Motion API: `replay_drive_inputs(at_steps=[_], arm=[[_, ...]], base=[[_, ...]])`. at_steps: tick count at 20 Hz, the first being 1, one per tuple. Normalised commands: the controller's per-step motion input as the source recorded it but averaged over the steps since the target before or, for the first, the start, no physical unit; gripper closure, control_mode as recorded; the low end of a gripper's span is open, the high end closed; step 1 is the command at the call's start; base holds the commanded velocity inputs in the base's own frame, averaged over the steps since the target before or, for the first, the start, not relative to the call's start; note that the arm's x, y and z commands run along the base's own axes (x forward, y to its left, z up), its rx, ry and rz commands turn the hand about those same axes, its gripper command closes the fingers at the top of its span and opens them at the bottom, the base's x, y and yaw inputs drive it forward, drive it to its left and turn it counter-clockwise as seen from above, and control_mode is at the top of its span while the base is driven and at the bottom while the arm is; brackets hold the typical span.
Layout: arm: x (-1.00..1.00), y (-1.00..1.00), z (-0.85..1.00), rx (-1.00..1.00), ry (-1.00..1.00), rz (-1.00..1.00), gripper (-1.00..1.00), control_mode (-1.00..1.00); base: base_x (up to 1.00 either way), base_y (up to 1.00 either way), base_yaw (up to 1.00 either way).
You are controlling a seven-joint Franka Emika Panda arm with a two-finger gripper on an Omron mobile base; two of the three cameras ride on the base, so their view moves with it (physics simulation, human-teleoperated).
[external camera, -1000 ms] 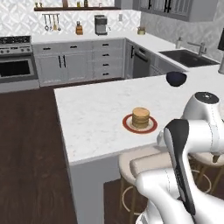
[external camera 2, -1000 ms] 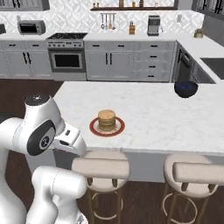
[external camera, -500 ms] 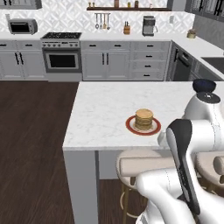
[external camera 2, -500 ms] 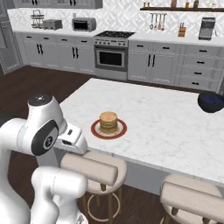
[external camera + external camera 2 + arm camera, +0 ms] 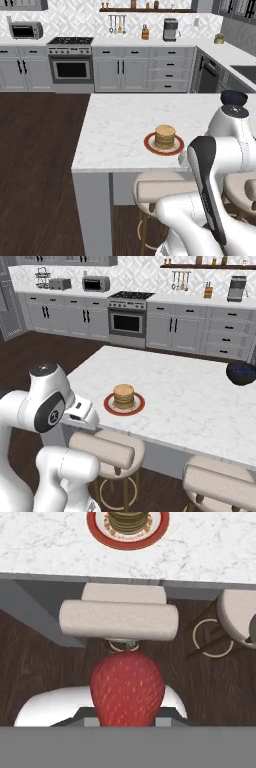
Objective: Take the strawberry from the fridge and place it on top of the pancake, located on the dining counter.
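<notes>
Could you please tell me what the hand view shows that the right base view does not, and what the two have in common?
Hand view alone: the strawberry close up at the end effector, high over the dark floor in front of the counter.

Right base view alone: the dark blue bowl on the counter, plus the oven and microwave along the back wall.

Both: the pancake on its red-rimmed plate, the marbled counter, and a tan stool below its edge.
</notes>
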Motion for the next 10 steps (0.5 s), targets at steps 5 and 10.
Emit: replay_drive_inputs(at_steps=[5, 10], arm=[[0.79, -0.01, 0.38, -0.10, -0.20, 0.07, 1.00, -1.00], [0.92, -0.07, 0.14, -0.03, -0.10, 0.02, 1.00, -1.00]], base=[[0.00, 0.00, 0.00], [0.00, 0.00, 0.00]])
